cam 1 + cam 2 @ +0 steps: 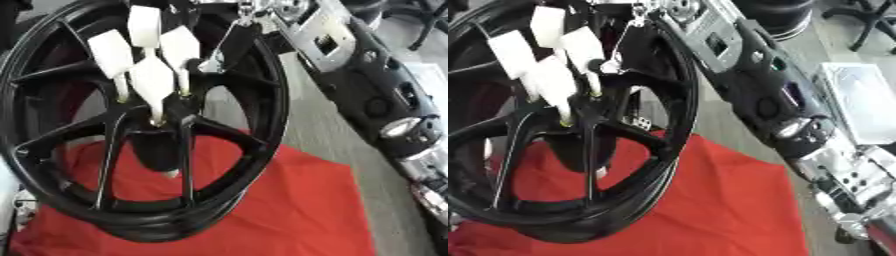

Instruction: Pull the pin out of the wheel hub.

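A black spoked wheel [229, 165] stands tilted on a red cloth [297, 205]. Several white pins [153, 80] with thick cube-shaped heads stick out of its hub [166, 122]; their thin brass ends sit in the hub holes. A small white tip [171, 173] shows below the hub. My right arm [376, 95] runs from the lower right up to the top centre. My right hand [234, 37] is at the wheel's upper rim, mostly cut off by the top edge. One dark finger with a silver end [210, 65] reaches down beside the right-most pin [180, 46]. Contact is unclear.
Grey floor [324, 125] lies right of the wheel under the arm. Chair legs [868, 25] stand at the far upper right, with a pale flat panel [859, 100] below them. Some metal parts [22, 205] show at the lower left edge.
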